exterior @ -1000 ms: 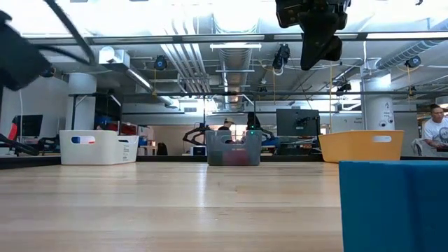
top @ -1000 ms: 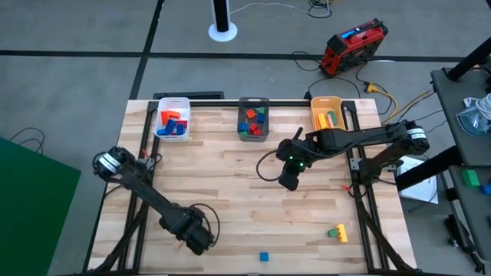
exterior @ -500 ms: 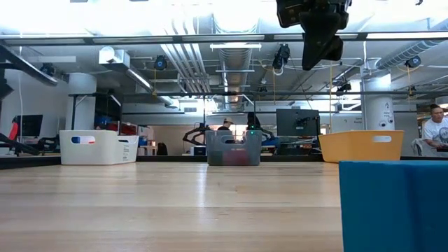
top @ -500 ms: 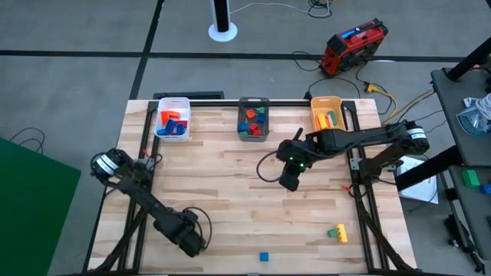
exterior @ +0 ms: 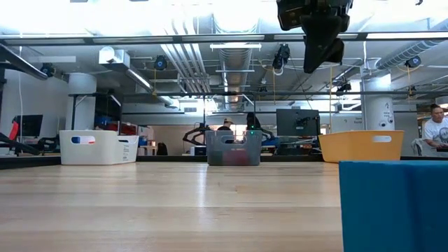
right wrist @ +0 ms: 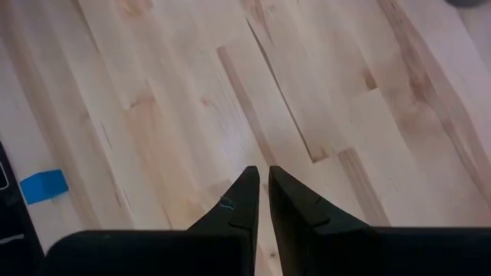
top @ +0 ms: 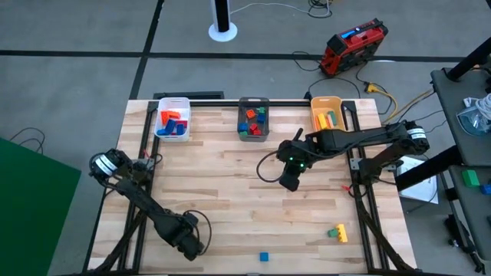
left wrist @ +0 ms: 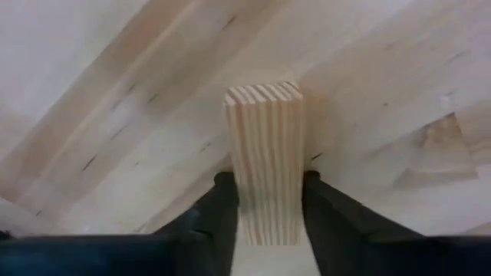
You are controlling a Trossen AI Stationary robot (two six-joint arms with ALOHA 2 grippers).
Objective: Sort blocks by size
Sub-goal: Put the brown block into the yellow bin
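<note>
Table (top: 230,192), three bins at the far edge. My left gripper (top: 190,244), near the front edge, is clamped on a plain wooden block (left wrist: 265,153). Right gripper (top: 288,181) hangs mid-table, fingers nearly together, empty. I'd lift straight, keeping the block square.

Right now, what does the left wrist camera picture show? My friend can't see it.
The left gripper is shut on a plain wood block, which sticks out between its two dark fingers. Behind it is only the pale wooden table.
</note>
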